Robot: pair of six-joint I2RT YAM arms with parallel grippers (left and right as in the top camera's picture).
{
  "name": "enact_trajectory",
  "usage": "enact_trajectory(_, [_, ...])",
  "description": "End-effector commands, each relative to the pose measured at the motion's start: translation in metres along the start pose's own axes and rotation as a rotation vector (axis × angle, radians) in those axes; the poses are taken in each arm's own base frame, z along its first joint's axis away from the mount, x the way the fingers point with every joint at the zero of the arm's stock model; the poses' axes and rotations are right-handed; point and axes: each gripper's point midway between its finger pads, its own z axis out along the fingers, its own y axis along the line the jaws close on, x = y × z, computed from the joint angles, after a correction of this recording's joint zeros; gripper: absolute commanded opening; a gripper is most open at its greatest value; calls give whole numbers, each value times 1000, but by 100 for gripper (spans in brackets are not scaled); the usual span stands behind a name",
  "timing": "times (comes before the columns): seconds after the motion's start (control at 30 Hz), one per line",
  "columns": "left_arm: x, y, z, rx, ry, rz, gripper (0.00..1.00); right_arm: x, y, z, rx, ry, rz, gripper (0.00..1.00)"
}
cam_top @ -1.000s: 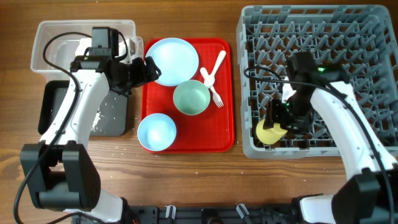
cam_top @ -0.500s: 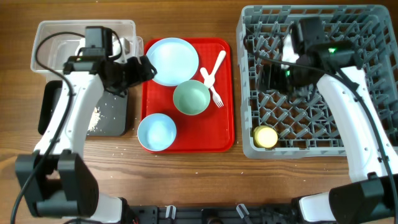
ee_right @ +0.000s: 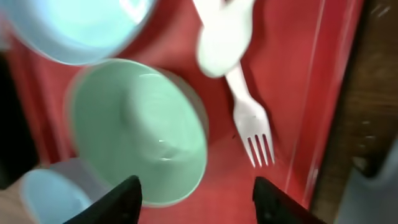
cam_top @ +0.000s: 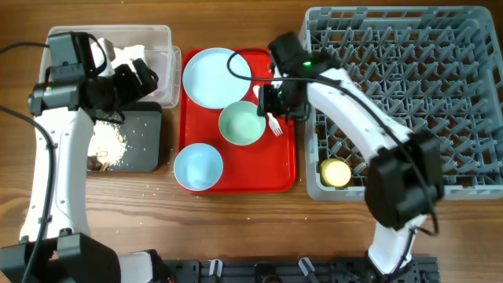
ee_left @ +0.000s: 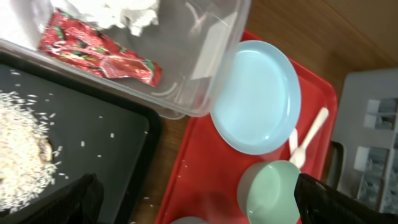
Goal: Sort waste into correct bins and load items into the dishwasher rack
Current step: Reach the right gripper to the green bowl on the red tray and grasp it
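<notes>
The spoon (ee_right: 224,37) is blurred, cut by the top edge.

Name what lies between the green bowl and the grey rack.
A white fork and spoon lie on the red tray between the green bowl and the grey rack, seen in the overhead and right wrist views.

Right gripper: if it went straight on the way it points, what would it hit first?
Likely the bare red tray between the green bowl and white fork, though depth is unclear.
</notes>
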Motion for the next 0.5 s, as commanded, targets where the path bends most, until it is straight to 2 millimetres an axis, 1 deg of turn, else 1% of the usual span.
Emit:
enact_trajectory(0.0, [-6,7,-6,-28,-24,1,100,9,-2,26,-4,77,34,46])
enact_trajectory(0.07, [-6,7,-6,-29,-21,0,100,8,-4,31,1,83,35,36])
enact_trajectory(0.1, [-6,7,-6,-29,-21,0,100,6,-3,31,-5,74,32,34])
enact_trajectory(0.23, [-6,7,-6,-28,-22,0,100,3,2,35,-15,58,22,31])
enact_trajectory(0.4, [-6,7,-6,-28,-22,0,100,14,7,56,3,98,29,31])
enact_trajectory(0.43, [-6,7,-6,-28,-22,0,100,13,7,56,2,98,30,30])
enact_trajectory(0.47, [-6,7,-6,-28,-22,0,100,14,7,57,3,99,37,23])
